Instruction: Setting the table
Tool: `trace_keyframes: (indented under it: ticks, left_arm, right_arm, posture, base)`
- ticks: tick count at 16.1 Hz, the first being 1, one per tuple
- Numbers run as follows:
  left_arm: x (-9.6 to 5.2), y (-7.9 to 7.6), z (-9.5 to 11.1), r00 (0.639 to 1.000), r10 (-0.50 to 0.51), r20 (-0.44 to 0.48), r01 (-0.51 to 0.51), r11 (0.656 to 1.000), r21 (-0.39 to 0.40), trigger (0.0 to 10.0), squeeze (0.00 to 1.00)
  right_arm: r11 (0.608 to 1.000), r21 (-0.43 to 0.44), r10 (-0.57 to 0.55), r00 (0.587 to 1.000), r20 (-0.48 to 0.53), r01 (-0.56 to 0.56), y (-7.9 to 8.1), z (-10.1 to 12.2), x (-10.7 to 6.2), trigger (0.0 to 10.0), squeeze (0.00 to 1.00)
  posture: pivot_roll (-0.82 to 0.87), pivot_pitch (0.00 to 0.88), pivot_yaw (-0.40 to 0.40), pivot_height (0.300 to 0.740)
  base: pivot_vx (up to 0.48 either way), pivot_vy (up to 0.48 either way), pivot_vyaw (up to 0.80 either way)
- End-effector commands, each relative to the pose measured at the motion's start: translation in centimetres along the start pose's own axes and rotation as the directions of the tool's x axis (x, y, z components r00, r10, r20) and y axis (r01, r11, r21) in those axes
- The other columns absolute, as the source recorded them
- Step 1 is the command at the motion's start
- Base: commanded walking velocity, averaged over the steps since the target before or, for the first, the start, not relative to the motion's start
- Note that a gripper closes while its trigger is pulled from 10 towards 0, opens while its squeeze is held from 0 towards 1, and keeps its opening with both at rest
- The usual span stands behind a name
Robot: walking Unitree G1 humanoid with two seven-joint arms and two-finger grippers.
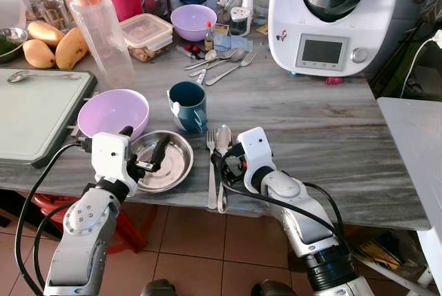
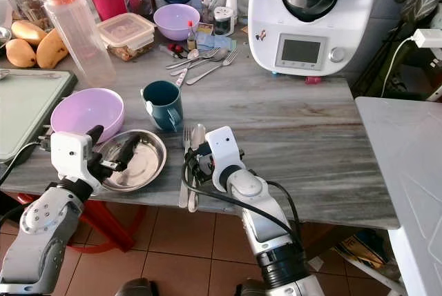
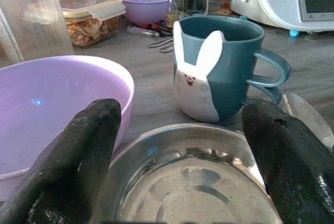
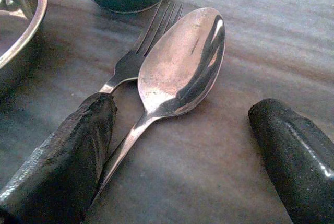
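While your right end effector (image 4: 177, 145) hangs open over the spoon (image 4: 182, 62) at lower centre, your left end effector (image 3: 177, 156) gapes empty above the steel plate (image 1: 173, 165); shift the fork and spoon further right.

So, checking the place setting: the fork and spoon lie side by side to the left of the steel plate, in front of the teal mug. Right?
Not quite. The fork and spoon lie side by side in front of the teal mug, but to the right of the steel plate, not the left. The left eye view shows it, with the right pincer open over the cutlery.
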State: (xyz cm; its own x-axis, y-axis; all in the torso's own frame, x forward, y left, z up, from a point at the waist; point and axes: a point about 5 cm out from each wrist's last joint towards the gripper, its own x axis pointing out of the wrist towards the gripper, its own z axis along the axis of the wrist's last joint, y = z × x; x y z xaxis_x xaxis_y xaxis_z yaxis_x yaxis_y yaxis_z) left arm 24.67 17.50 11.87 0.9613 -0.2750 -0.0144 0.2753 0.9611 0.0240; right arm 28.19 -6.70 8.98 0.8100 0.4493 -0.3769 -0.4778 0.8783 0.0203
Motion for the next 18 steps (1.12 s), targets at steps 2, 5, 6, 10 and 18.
trace_keyframes:
  ticks: [2,5,6,10,18]
  left_arm:
    - [-0.1,0.1,0.1,1.0,0.0,0.0,0.0,1.0,0.009,10.0,0.0]
    - [-0.2,0.0,0.1,1.0,0.002,-0.001,-0.002,1.0,0.007,10.0,0.0]
    - [-0.2,0.0,0.0,1.0,0.003,-0.002,-0.003,1.0,0.006,10.0,0.0]
    - [-0.1,0.2,0.1,1.0,0.004,-0.001,-0.004,1.0,0.01,10.0,0.0]
    - [0.0,0.2,0.1,1.0,0.005,0.0,-0.005,1.0,0.013,10.0,0.0]
  right_arm:
    - [1.0,0.007,-0.028,0.997,-0.066,0.028,-0.7,-1.4,-0.1,10.0,1.0]
    - [0.995,0.007,-0.102,0.99,-0.099,0.103,-2.4,-1.9,-0.4,10.0,1.0]
    - [0.993,0.014,-0.115,0.988,-0.102,0.117,-2.8,-2.0,-0.5,10.0,1.0]
    - [0.989,0.026,-0.143,0.985,-0.1,0.146,-3.5,-1.9,-0.6,10.0,1.0]
    - [0.993,0.062,-0.105,0.994,0.023,0.103,-3.1,-0.5,-0.1,10.0,1.0]
  posture:
    - [0.04,0.052,0.025,0.74]
    - [0.04,0.052,0.023,0.74]
    - [0.04,0.052,0.024,0.74]
    - [0.04,0.051,0.028,0.74]
    - [0.04,0.049,0.028,0.74]
  base:
    - [0.0,0.0,0.0]
    - [0.0,0.0,0.0]
    - [0.0,0.0,0.0]
    - [0.0,0.0,0.0]
    - [0.0,0.0,0.0]
